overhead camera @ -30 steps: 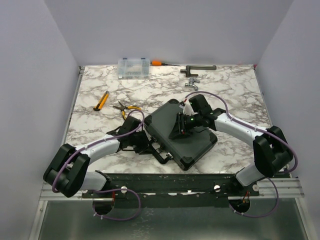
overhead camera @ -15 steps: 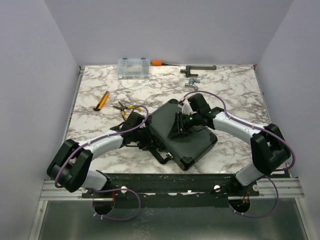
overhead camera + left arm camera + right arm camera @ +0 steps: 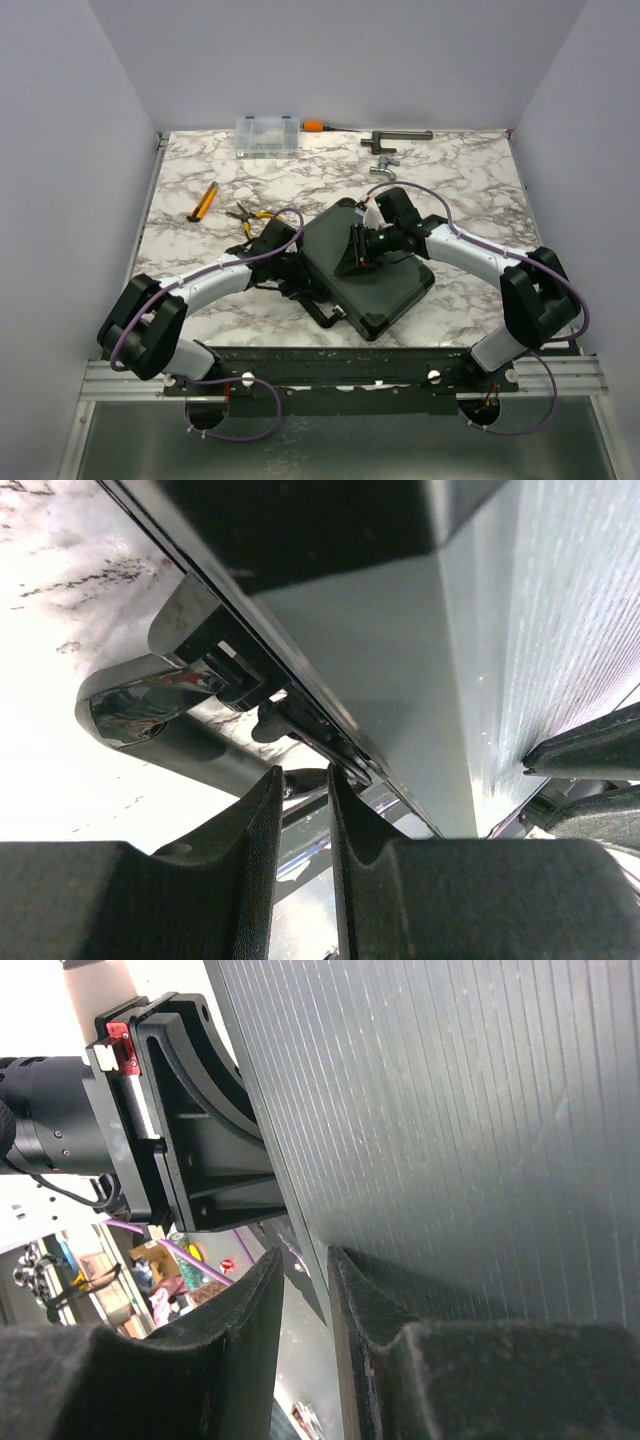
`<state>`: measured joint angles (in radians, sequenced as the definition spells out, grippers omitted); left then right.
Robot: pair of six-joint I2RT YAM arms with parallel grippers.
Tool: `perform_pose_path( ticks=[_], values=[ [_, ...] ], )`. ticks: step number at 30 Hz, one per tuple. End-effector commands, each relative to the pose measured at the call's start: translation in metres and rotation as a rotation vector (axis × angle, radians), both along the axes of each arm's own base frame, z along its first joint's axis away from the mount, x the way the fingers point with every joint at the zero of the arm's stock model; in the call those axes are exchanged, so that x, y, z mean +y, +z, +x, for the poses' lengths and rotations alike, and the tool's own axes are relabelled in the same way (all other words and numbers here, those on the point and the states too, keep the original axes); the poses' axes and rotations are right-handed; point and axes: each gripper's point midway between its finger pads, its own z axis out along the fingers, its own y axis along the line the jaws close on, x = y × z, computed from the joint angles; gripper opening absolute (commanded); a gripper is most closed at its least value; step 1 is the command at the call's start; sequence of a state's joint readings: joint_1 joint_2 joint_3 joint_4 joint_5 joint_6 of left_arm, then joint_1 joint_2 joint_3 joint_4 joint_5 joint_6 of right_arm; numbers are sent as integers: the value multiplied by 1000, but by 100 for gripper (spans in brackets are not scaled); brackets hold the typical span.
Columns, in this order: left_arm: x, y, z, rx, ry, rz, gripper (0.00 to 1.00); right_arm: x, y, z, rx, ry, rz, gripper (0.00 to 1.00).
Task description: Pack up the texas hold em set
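The black hard case point(image 3: 388, 288) lies closed and askew on the marble table, its handle and latches facing the near left. Chip rolls and card decks are out of view. My left gripper point(image 3: 298, 272) is at the case's latch side. In the left wrist view its fingers point(image 3: 303, 772) stand nearly together with nothing between them, just below a chrome latch point(image 3: 150, 685) and the case seam. My right gripper point(image 3: 358, 258) rests on the ribbed lid point(image 3: 450, 1110). Its fingers point(image 3: 303, 1255) are nearly together at the lid's edge, holding nothing.
A small clear organizer box point(image 3: 267, 136) and an orange-handled tool point(image 3: 315, 126) lie at the back edge. A metal tool point(image 3: 396, 137) and a fitting point(image 3: 384, 169) are at the back right. Orange-handled pliers point(image 3: 250, 215) and a yellow tool point(image 3: 203, 201) lie left of the case.
My left gripper has moved away from me and to the right along the case's latch side. The right gripper and the case have stayed put.
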<state>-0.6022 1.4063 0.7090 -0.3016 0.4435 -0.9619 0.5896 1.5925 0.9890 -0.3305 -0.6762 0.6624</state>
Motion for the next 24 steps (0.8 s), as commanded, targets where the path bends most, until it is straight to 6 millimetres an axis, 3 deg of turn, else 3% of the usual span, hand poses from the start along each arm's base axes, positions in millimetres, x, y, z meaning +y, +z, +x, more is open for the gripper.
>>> perform_pose_path(
  ticks=[1,11,24],
  values=[
    [-16,25,11,-61,-1,-71,25,-56,-92,-25,98,-27,-358,30],
    [-9,0,2,7,25,0,24,-53,-92,-23,99,-30,-354,30],
    [-1,-29,4,56,48,101,6,-55,-93,-26,109,-42,-356,29]
  ],
)
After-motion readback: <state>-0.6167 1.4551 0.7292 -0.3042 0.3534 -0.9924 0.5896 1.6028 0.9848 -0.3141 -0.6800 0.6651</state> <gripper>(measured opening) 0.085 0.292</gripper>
